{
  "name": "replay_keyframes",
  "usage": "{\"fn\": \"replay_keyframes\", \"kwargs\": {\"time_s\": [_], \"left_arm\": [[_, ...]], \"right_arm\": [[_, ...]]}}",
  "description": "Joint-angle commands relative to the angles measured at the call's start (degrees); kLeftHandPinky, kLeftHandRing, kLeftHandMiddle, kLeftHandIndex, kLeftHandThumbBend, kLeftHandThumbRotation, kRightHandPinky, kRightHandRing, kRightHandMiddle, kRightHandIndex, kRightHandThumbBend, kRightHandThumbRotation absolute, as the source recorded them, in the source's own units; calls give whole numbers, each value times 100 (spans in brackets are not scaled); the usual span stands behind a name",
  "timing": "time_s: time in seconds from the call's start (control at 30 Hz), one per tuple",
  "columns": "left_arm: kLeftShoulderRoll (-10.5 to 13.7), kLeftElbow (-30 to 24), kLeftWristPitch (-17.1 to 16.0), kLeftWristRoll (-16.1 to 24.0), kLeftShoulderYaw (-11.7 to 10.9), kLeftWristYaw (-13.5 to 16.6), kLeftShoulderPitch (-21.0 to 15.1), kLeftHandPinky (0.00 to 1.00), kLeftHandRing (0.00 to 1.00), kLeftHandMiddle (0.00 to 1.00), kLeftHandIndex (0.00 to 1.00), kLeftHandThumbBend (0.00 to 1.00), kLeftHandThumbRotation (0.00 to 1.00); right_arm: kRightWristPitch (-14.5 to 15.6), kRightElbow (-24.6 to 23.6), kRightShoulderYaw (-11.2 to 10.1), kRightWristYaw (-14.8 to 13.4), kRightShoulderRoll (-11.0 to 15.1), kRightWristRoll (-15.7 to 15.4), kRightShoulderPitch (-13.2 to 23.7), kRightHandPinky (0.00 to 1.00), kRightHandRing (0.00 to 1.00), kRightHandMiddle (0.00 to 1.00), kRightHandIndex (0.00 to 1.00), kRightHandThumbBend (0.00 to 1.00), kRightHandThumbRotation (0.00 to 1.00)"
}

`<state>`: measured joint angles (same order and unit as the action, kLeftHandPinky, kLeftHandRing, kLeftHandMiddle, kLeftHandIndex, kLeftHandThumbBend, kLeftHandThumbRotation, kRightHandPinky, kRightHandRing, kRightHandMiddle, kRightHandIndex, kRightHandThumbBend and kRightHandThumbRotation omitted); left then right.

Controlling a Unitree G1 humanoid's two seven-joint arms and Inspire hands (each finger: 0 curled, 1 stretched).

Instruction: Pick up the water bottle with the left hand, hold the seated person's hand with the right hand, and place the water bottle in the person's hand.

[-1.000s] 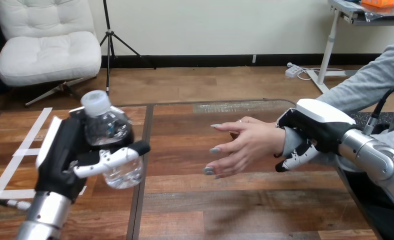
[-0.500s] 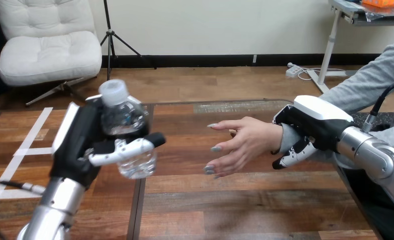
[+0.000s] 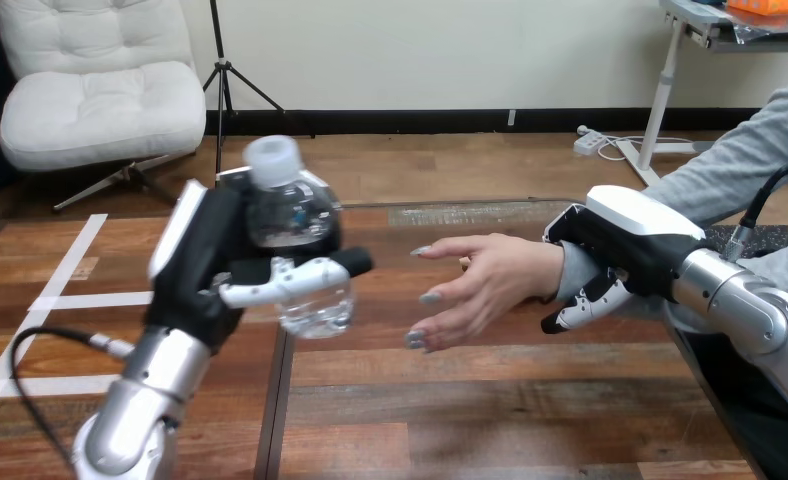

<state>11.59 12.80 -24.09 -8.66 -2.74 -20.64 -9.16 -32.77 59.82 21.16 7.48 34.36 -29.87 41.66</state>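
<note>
Clear water bottle (image 3: 295, 240): cap up, above the bench (image 3: 490, 400), apart from the person's hand (image 3: 490, 285).
Left robot hand (image 3: 220, 270): raised, wrapped round the water bottle.
Right robot hand (image 3: 620, 250): clasping the person's wrist (image 3: 567, 275).

Head camera looks forward and down across the table (image 3: 490, 400).

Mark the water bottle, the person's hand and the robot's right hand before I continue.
water bottle (image 3: 292, 212), head view, on its clear shoulder below the cap.
person's hand (image 3: 500, 275), head view, on the palm.
right hand (image 3: 638, 215), head view, on the white shell of its back.
</note>
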Motion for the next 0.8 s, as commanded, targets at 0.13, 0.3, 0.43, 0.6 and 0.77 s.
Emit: {"fn": "replay_keyframes", "kwargs": {"time_s": [0.13, 0.3, 0.43, 0.6, 0.77], "left_arm": [[-214, 250, 7, -37, 120, -87, -697, 28, 33, 38, 39, 69, 0], [-349, 412, 62, -122, 179, -172, -850, 28, 33, 38, 40, 70, 0], [-438, 463, 140, -52, 220, -108, -917, 29, 34, 38, 40, 71, 0], [-531, 572, 99, -59, 259, -172, -994, 29, 34, 38, 40, 70, 0], [-610, 658, 141, -12, 339, -221, -1084, 29, 34, 38, 40, 70, 0]], "right_arm": [[-81, -332, -203, -6, 74, 151, 91, 24, 28, 34, 35, 80, 0], [-63, -389, -217, 32, 75, 172, 72, 23, 27, 34, 36, 80, 0], [-57, -413, -219, 32, 74, 166, 64, 23, 27, 34, 36, 80, 0], [-109, -419, -224, -17, 72, 157, 52, 22, 26, 33, 36, 80, 0], [-18, -475, -247, 75, 59, 202, 37, 22, 26, 33, 36, 80, 0]]}}
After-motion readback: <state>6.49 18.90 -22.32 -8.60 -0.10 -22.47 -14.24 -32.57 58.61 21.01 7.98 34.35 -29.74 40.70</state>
